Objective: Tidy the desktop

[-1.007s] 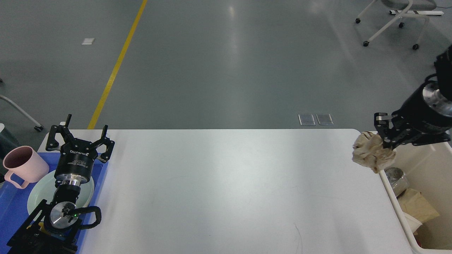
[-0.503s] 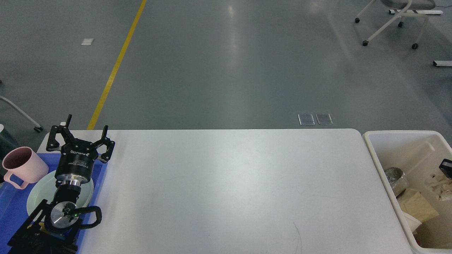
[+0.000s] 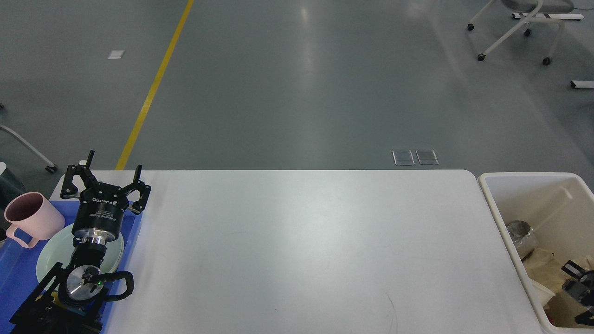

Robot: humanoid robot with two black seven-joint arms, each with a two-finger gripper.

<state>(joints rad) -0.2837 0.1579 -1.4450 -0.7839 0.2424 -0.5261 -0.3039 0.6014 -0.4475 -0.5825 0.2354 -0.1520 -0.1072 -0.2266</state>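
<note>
A: What has changed? The crumpled paper wad that the right end effector carried a second ago is gone from over the tabletop, which spans the view's middle.

B: Where is that arm? Low in the cream bin, among the discarded scraps; its grip cannot be told.

A: And the left end effector? Splayed wide, empty, above the blue tray holding the plate and pink cup.
</note>
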